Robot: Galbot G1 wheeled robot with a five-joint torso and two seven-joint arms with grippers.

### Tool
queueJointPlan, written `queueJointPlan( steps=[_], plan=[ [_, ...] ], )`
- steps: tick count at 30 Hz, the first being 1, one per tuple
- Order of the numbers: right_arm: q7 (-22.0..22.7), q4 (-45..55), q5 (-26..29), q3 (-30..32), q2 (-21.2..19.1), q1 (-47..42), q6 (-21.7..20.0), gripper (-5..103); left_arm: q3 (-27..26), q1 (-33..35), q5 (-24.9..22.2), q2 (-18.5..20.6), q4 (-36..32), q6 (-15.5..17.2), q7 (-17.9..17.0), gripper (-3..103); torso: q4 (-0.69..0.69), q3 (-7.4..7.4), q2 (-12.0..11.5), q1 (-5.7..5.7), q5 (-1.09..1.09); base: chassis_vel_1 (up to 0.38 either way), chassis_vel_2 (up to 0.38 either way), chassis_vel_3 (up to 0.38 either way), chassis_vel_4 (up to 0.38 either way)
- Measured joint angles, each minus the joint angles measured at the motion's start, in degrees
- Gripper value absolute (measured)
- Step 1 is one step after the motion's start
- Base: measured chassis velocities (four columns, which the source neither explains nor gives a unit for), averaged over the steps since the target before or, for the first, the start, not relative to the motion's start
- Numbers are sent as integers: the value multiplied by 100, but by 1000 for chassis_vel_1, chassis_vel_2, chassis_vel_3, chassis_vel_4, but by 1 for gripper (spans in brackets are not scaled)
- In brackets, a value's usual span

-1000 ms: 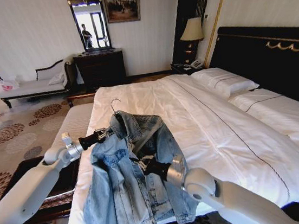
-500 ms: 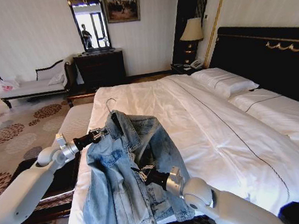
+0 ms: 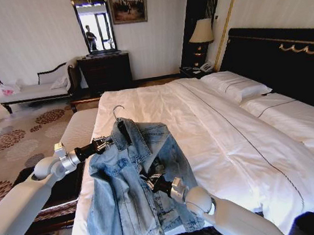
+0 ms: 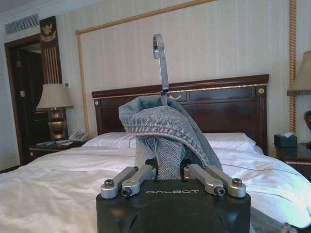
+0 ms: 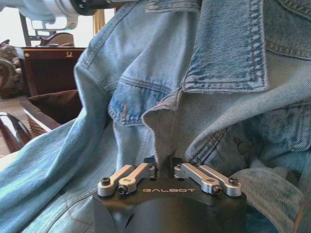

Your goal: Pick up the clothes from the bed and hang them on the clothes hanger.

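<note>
The denim jacket [image 3: 136,189] hangs lengthwise over the bed's [image 3: 222,138] near edge, hanger hook [image 3: 117,110] upward. Left end effector [image 3: 104,142] clamps its shoulder; right end effector [image 3: 152,181] is releasing the front placket. Hanger body hidden.

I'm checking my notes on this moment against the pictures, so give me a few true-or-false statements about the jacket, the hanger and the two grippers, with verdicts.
1. The denim jacket hangs lifted over the near edge of the bed. True.
2. The clothes hanger lies flat on the sheets. False: it is up at the jacket's collar, hook upward.
3. The left gripper is shut on the jacket at the collar. True.
4. The right gripper hangs open, away from the jacket. False: it is just opening at the jacket's front edge.
5. A lamp stands beside the headboard. True.
</note>
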Motion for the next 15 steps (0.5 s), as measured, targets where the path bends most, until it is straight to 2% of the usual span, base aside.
queueJointPlan(
  steps=[2,4,6,8,10,11,14,15],
  plan=[
    [110,-8,75,42,26,1,45,15,-31,54,37,27,-82,-8,-2,18,-1,0,0,0,0,0,0,0,0],
    [125,43,155,105,5,-34,76,36,-58,96,73,56,-157,-18,-3,17,0,0,-1,0,0,0,0,0,0],
    [111,106,170,133,-23,-57,85,36,-65,110,81,65,-179,-20,-3,17,0,0,0,1,0,0,0,0,0],
    [39,362,209,225,-146,-150,110,47,-93,149,111,87,-217,-33,-5,17,-1,0,0,0,0,0,0,0,0],
    [11,465,225,268,-192,-191,127,47,-104,162,122,99,-218,-38,-6,17,-2,0,0,1,0,0,0,0,0],
    [-22,600,246,345,-283,-261,162,58,-114,173,131,116,-215,-47,-6,17,-2,0,0,0,0,0,0,0,0],
    [-29,710,240,446,-375,-357,232,58,-126,176,137,129,-163,-62,-7,17,-1,0,0,0,0,0,0,0,0],
    [-24,756,232,499,-404,-393,265,69,-126,175,140,129,-143,-68,-6,17,-1,0,0,0,0,0,0,0,0]
  ],
)
